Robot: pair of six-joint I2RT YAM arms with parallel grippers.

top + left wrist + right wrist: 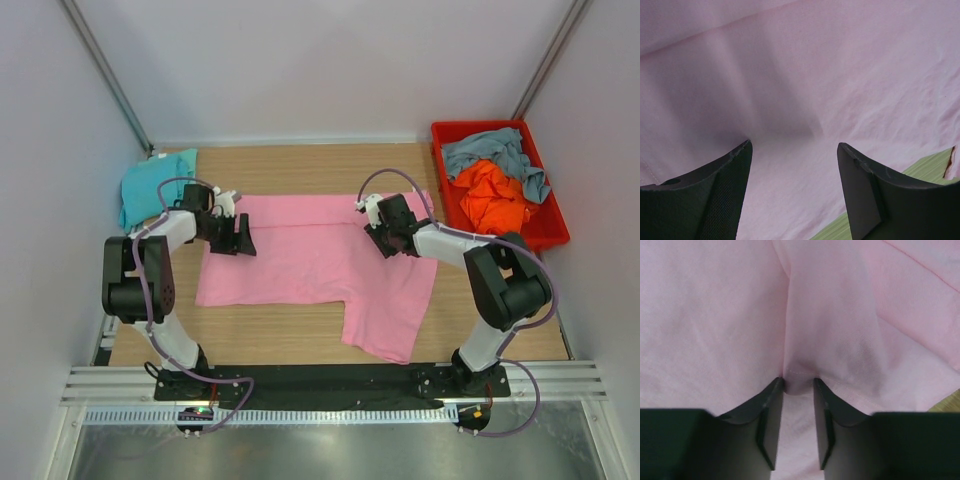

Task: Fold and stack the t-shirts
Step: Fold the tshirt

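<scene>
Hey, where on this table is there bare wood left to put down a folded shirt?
The table is bare in a strip along the back wall, between the teal t-shirt and the red bin, and in a patch between the pink t-shirt's near edge and the black base rail, left side. The middle is crowded: pink cloth covers it.

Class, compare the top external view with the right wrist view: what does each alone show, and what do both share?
Only top external: the teal t-shirt, the red bin holding the orange t-shirt and grey-blue t-shirt, and the left gripper. Only right wrist: a stitched hem between the right gripper's open fingers. Both: the pink t-shirt and that gripper.
</scene>
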